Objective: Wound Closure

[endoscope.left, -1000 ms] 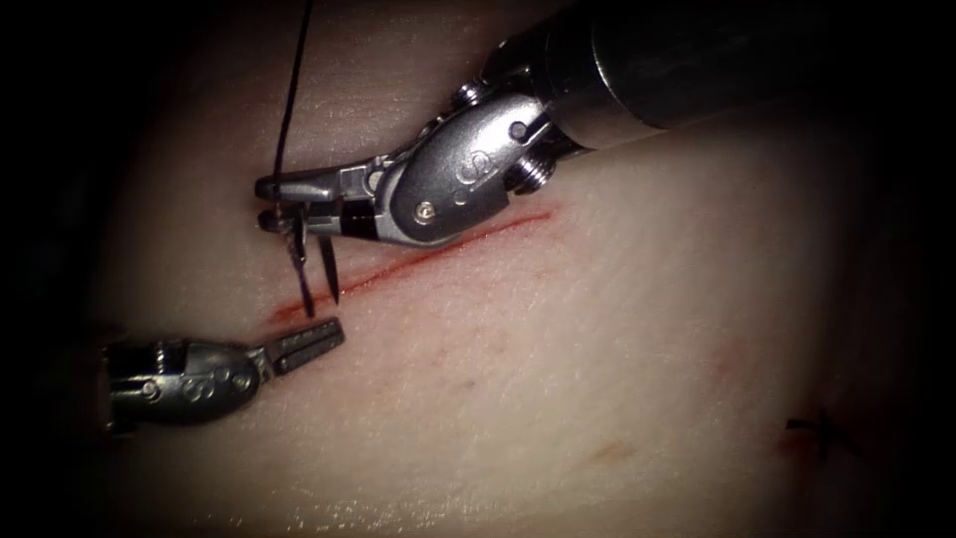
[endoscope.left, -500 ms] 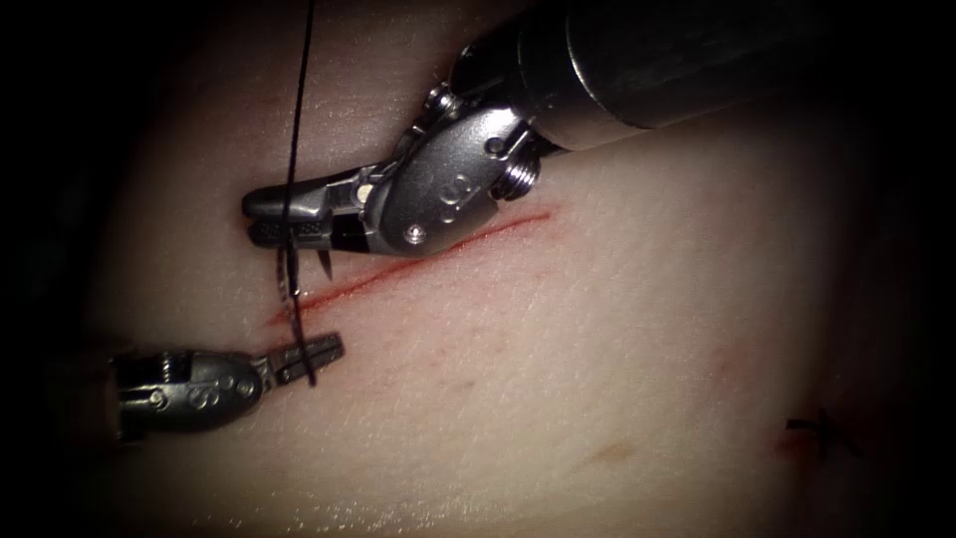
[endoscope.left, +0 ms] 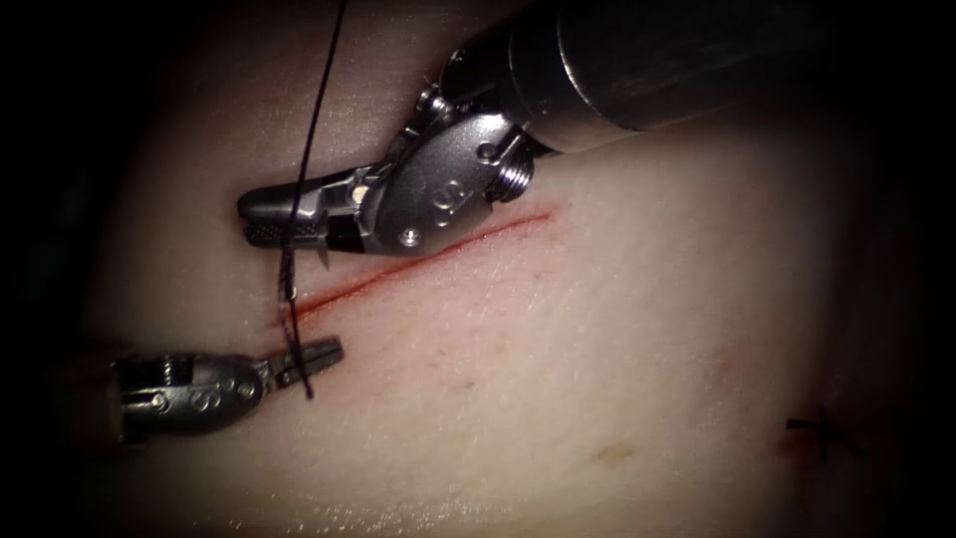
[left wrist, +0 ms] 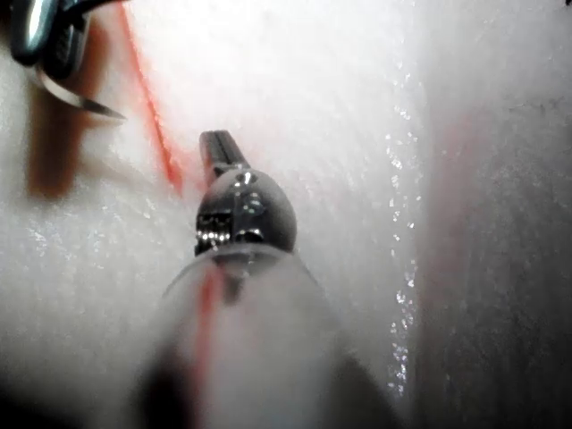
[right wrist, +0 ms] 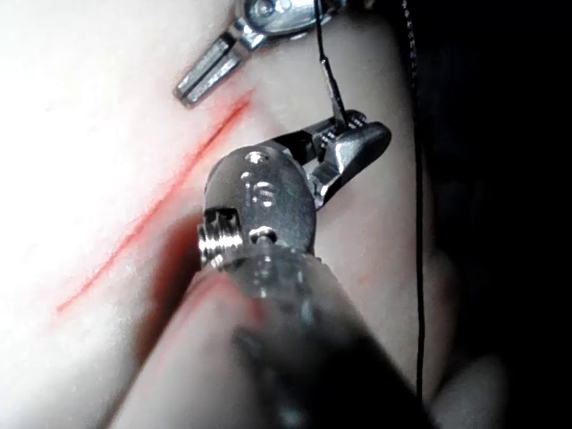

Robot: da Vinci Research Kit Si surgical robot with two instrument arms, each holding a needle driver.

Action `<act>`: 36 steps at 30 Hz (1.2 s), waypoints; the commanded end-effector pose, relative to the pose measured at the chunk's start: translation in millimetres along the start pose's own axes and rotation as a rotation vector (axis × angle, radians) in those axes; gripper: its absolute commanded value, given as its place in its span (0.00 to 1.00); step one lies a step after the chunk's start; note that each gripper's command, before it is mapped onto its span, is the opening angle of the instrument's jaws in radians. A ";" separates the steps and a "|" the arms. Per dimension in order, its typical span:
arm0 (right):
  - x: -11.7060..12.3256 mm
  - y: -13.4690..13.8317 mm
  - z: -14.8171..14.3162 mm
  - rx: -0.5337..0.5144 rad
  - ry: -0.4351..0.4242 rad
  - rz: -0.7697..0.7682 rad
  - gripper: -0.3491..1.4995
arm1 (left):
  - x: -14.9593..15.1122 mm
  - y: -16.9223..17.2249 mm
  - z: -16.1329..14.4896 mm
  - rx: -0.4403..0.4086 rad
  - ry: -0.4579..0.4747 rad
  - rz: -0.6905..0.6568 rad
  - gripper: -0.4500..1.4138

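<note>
The needle (endoscope.left: 321,256) sits clamped in my right gripper (endoscope.left: 284,219), its point free above the tissue (endoscope.left: 597,329), at ten o'clock of the cut (endoscope.left: 418,261). Thread (endoscope.left: 311,149) runs from it toward twelve. My left gripper (endoscope.left: 311,357), at seven o'clock of the cut, is closed and holds nothing.
</note>
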 end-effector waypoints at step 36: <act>-1.8 -4.4 1.6 0.024 -0.030 -0.129 0.00 | -0.5 0.8 0.3 -0.012 0.003 -0.004 0.00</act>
